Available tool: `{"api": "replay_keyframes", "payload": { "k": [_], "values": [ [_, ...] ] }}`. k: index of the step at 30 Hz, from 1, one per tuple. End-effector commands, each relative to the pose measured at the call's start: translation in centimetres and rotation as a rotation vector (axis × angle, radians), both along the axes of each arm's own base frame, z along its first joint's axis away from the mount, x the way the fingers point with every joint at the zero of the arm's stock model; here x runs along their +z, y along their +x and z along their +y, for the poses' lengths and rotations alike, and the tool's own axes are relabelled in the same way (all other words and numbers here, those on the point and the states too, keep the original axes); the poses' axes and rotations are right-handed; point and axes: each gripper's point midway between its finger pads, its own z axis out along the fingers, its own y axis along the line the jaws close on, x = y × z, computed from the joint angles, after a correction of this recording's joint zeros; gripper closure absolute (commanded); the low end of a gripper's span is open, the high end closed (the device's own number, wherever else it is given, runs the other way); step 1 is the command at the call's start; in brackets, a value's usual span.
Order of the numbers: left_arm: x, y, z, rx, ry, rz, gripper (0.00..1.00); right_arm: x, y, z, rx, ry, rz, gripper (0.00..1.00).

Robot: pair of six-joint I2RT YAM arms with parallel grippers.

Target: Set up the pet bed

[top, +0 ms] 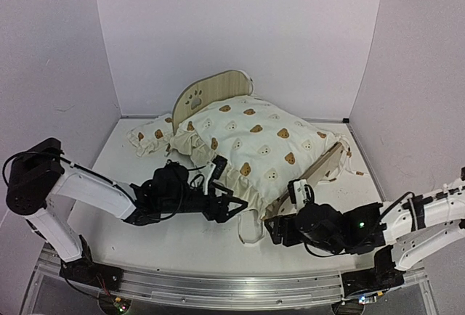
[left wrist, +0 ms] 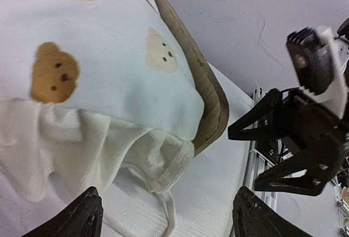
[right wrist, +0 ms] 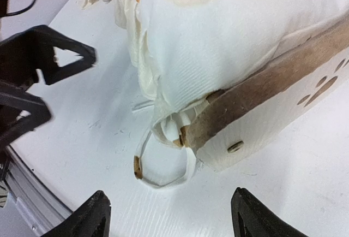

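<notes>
The plywood pet bed stands mid-table, its headboard with a paw cutout at the back and its footboard in front. The cream bear-print cushion lies over it and hides the striped base. The cushion's front corner hangs over the footboard's end, and a tie loop lies on the table. My left gripper is open and empty beside that ruffled corner. My right gripper is open and empty just in front of the footboard end, facing the left one.
The small bear-print pillow lies on the table left of the bed, against the headboard side. White walls enclose the table on three sides. The metal rail runs along the near edge.
</notes>
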Motion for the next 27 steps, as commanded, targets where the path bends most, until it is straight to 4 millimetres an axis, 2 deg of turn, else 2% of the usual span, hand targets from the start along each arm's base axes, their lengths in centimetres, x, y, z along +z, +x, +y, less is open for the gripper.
{"api": "replay_keyframes", "payload": {
  "k": [1, 4, 7, 10, 14, 16, 18, 21, 24, 25, 27],
  "values": [
    [1.2, -0.7, -4.7, -0.094, -0.009, -0.081, 0.18, 2.1, -1.3, -1.6, 0.121, -0.132, -0.001, 0.22],
    [-0.2, -0.6, -6.4, -0.098, 0.026, -0.083, 0.2, 4.1, -1.0, -2.4, 0.116, -0.162, -0.037, 0.22],
    [-1.3, 0.5, -7.0, -0.043, 0.066, -0.109, 0.23, 6.7, -0.8, -2.7, 0.124, -0.121, -0.084, 0.22],
    [-2.7, 1.4, -7.7, -0.019, 0.129, -0.131, 0.32, 8.1, -0.9, -3.4, 0.131, -0.079, -0.111, 0.22],
    [-2.9, 2.1, -8.8, 0.004, 0.14, -0.135, 0.51, 8.8, -1.1, -4.0, 0.149, -0.059, -0.134, 0.22],
    [-2.7, 2.8, -8.8, 0.038, 0.15, -0.145, 0.57, 8.9, -1.3, -3.8, 0.171, -0.063, -0.137, 0.23],
    [-2.1, 3.0, -9.0, 0.042, 0.151, -0.159, 0.71, 8.7, -1.4, -3.6, 0.188, -0.072, -0.135, 0.23],
    [0.2, 3.0, -8.4, 0.05, 0.132, -0.189, 0.87, 8.6, -1.7, -2.7, 0.247, -0.089, -0.151, 0.24],
    [3.1, 2.0, -8.1, 0.0, 0.12, -0.22, 0.97, 9.6, -1.6, -1.3, 0.293, -0.11, -0.193, 0.25],
    [4.5, 1.6, -8.0, -0.022, 0.106, -0.236, 0.98, 10.0, -1.4, -0.8, 0.297, -0.115, -0.21, 0.26],
    [6.0, 1.2, -7.5, -0.041, 0.108, -0.249, 1.0, 11.0, -1.0, 0.3, 0.312, -0.123, -0.248, 0.29]
  ]
}}
